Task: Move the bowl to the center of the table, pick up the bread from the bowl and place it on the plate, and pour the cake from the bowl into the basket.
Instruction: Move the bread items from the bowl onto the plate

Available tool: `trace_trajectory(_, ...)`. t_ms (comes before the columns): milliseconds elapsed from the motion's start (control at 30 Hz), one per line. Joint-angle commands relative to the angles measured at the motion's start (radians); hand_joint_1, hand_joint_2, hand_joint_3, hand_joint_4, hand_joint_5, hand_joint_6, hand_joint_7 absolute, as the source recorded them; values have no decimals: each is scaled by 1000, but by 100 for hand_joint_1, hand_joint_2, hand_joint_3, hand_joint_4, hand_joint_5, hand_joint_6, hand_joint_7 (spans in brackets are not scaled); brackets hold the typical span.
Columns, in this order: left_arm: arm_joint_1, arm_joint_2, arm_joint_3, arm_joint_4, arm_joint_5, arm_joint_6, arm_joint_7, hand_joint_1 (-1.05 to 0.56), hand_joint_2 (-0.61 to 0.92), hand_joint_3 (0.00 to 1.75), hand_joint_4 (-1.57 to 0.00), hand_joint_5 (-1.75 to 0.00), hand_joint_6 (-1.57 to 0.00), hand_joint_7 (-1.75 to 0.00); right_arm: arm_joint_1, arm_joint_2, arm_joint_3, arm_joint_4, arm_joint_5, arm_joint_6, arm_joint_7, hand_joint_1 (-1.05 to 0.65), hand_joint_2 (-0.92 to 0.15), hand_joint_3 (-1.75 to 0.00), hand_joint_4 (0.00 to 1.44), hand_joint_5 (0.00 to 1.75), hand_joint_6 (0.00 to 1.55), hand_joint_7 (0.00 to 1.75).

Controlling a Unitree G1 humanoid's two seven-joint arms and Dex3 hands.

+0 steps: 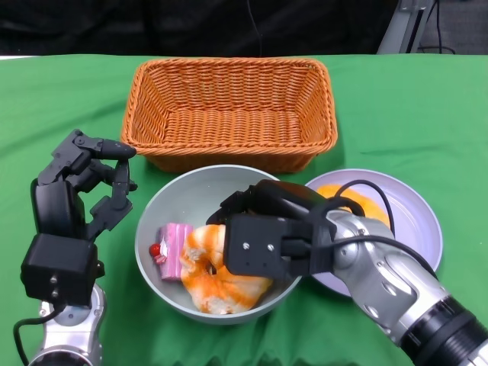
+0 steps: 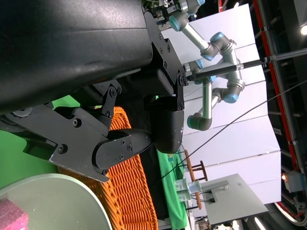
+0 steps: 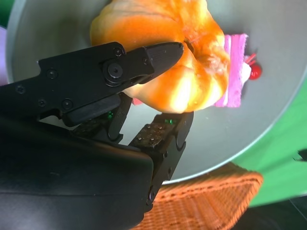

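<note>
The bread (image 1: 221, 274) is gripped by the right hand (image 1: 263, 236) inside the bowl (image 1: 164, 206), apparently touching the cake (image 1: 174, 252). The left hand (image 1: 84, 187) is held closed and empty near the table's left edge.

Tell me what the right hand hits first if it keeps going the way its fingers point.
The bread: the right hand already reaches into the bowl with fingers at it; contact isn't clear.
</note>
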Motion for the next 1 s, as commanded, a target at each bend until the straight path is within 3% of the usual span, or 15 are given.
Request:
trace_trajectory(33,-21,18,6,-1,-11,2,-10,-17,68,86,-83,-152,-81,-123,34,13,-29,32,33,-53,-47,-20,-92,-6,77,75,107,8)
trace_trajectory(167,-21,18,5,0,-10,4,-11,-17,69,85,-84,-151,-82,-122,34,20,-45,43,37,-71,-68,-22,-92,-13,71,102,109,5)
trace_trajectory(700,-28,17,6,9,-13,12,-18,-19,70,83,-83,-153,-82,-120,45,25,-89,0,49,-77,-99,-22,-92,-10,83,92,110,2)
trace_trajectory(767,-29,16,8,8,-18,18,-22,-18,70,82,-83,-153,-83,-120,47,27,-98,-25,55,-61,-96,-21,-92,-12,76,117,111,2)
trace_trajectory(800,-29,16,10,8,-19,20,-23,-18,70,82,-83,-153,-83,-119,48,27,-101,-38,57,-54,-94,-21,-92,-12,74,120,111,2)
trace_trajectory(1000,-30,18,12,12,-27,20,-39,-18,71,81,-83,-152,-83,-118,58,30,-116,-94,65,-26,-87,-20,-92,-14,72,117,110,1)
